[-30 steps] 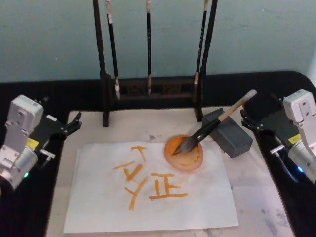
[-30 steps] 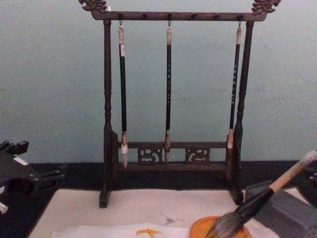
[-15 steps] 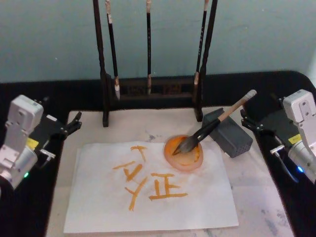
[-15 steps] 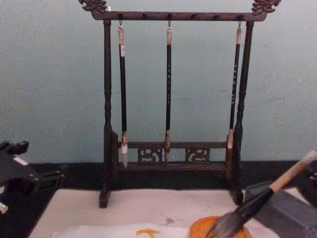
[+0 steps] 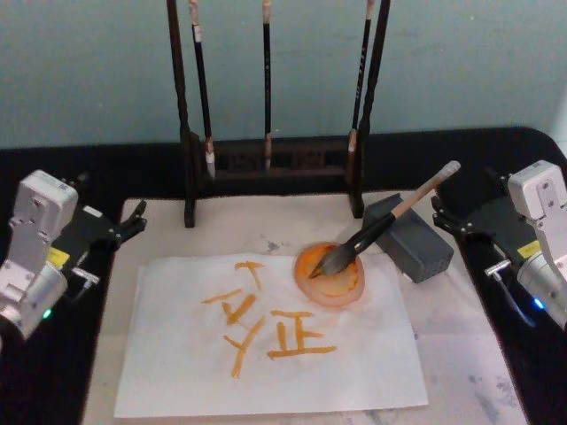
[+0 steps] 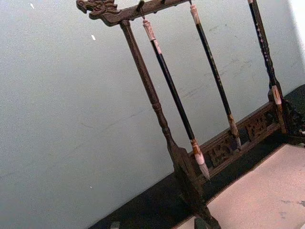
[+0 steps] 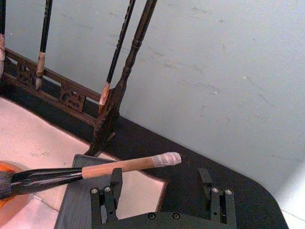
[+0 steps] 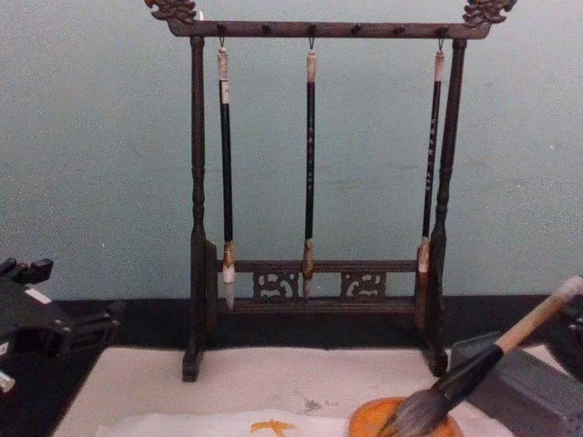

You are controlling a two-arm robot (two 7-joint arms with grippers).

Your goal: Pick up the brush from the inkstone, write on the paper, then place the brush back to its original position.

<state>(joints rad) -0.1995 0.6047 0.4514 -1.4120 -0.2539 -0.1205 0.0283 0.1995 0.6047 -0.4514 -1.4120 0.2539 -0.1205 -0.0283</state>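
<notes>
Leaning from the orange dish [image 5: 330, 282] onto the inkstone [image 5: 416, 243], the brush [image 5: 383, 224] is lying untouched at 9 o'clock of the right tool [image 5: 449, 220], whose jaws are gaping; the left tool [image 5: 131, 221] is idling, released, farther toward 9 o'clock.

Black table [image 5: 106, 168] under beige felt mat [image 5: 469, 354]

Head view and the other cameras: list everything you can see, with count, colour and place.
brush: 1, tan handle, black lower part, grey bristles; handle leaning on the block, bristles in the dish
paper: 1, white with orange strokes; on the mat
dish: 1, orange; at the paper's far right corner
block: 1, dark grey; right of the dish
mat: 1, beige; under the paper
rack: 1, dark wood; behind the mat
thin brushes: 3, black; hanging on the rack
table: 1, black
left gripper: open, left of the mat
right gripper: open, right of the brush's handle end
</notes>
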